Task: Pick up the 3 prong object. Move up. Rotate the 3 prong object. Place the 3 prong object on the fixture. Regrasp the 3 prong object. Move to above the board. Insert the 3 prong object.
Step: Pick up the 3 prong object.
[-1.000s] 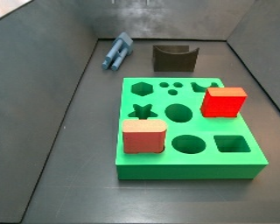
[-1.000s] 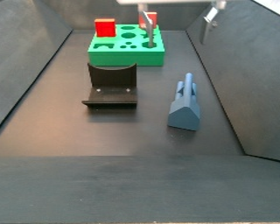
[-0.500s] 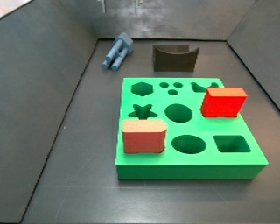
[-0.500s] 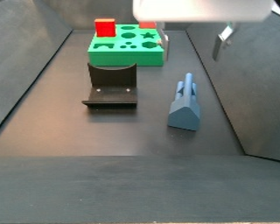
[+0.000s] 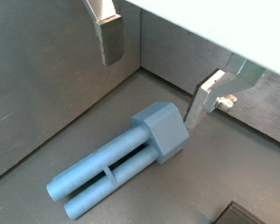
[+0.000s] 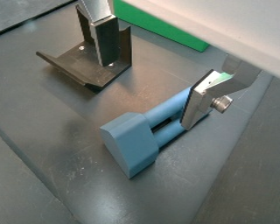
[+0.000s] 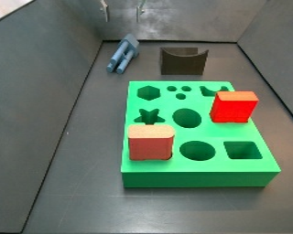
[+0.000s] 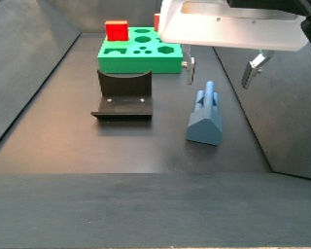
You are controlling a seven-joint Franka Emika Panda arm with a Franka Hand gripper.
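Right below the fingers (image 6: 205, 98), the 3 prong object (image 6: 149, 136) is lying flat on the floor, untouched. Gripper (image 8: 224, 70) is hanging over it with jaws spread wide, holding nothing. Fixture (image 8: 123, 96) is sitting off to one side of them, board (image 8: 140, 53) farther back.
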